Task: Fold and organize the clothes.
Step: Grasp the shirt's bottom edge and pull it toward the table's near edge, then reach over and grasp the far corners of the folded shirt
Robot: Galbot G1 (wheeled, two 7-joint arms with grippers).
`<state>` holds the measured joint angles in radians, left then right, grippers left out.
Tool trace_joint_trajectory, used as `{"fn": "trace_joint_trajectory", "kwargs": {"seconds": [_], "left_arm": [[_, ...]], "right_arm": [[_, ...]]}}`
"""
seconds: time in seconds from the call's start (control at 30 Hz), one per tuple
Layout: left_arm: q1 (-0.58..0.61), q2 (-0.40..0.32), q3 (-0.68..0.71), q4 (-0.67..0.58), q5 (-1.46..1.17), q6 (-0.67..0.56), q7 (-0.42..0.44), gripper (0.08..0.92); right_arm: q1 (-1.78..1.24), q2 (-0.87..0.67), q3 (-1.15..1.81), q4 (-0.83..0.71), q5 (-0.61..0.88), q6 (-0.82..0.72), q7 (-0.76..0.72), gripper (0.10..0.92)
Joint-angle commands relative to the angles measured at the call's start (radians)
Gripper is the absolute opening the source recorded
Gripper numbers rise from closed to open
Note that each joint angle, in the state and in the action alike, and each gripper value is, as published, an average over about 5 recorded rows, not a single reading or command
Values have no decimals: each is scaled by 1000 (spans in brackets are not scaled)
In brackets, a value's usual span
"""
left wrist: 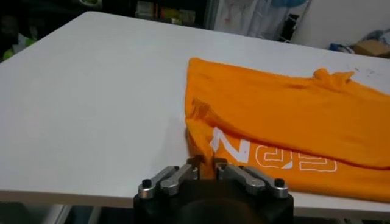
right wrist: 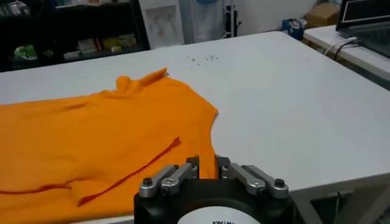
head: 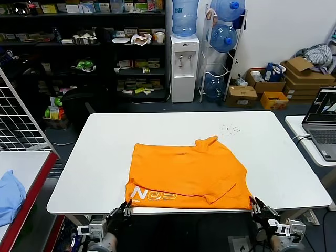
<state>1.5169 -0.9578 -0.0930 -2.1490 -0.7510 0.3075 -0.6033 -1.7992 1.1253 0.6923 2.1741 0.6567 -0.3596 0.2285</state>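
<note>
Tabletop [head: 105, 157]: white and rectangular; it carries the whole workpiece, and its near edge runs just above both grippers in the head view.

T-shirt [head: 189, 176]: bright orange, already doubled over into a wide band, lying flat on the near half of the tabletop and slightly right of centre. Its near hem sits at the tabletop's near edge.

Long axis: runs left to right, parallel to the near edge. White lettering [left wrist: 271, 157] faces up along the near-left part of the hem; a small peak of fabric [head: 207, 142] stands up at the far edge.

Direction from jaws: the T-shirt lies directly ahead of both grippers, toward the far side. Each gripper faces one near corner of the band.

Left gripper [head: 119, 212]: at the near-left corner of the T-shirt, below the tabletop edge. The jaws stand slightly apart; the cloth of the corner still lies between the fingertips [left wrist: 194, 163].

Right gripper [head: 258, 206]: at the near-right corner, likewise at the edge. The jaws stand part open with the orange cloth of the corner between them.

Nearer arm: neither. Both sit about equally close to their own corner, which suits a two-handed lift of the near hem toward the far side.

Off-task item: light blue cloth [head: 9, 197] on the side surface at far left, well apart.
</note>
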Motion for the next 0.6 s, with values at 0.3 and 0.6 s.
{"fn": "trace_joint_trajectory", "kwargs": {"seconds": [0.3, 0.6], "left_arm": [[-433, 67, 6, 146, -214, 27, 27, 553], [-812, -2, 174, 525, -322, 58, 127, 813]], "right_arm": [[497, -154, -139, -131, 47, -26, 61, 687], [914, -154, -335, -485, 197, -154, 144, 909]]}}
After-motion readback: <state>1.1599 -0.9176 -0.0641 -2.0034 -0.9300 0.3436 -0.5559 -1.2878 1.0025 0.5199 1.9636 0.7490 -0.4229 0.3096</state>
